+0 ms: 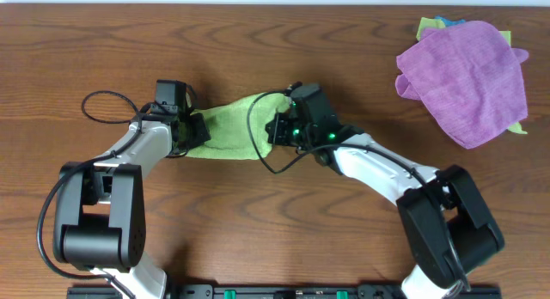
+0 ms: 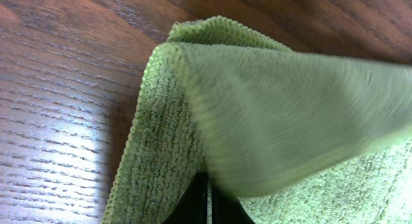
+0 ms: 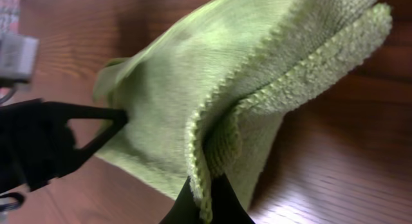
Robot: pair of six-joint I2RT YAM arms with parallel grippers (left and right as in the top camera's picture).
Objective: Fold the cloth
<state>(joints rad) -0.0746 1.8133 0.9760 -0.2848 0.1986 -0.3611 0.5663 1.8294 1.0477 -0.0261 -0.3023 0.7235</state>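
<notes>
As left claw and right claw clamp — cloth spans between.

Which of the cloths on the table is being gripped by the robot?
The lime-green cloth in the middle: the left fingers and right fingers pinch it. The purple cloth lies untouched at the far right.

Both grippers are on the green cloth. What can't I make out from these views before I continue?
Overhead: the left gripper and right gripper cover both ends of the cloth; the pinched corners are hidden.
Left wrist: the lifted fold is blurred and blocks everything beyond; the fingers are mostly cut off by the bottom edge.
Overhead: the purple cloth hides most of the cloths under it.
</notes>
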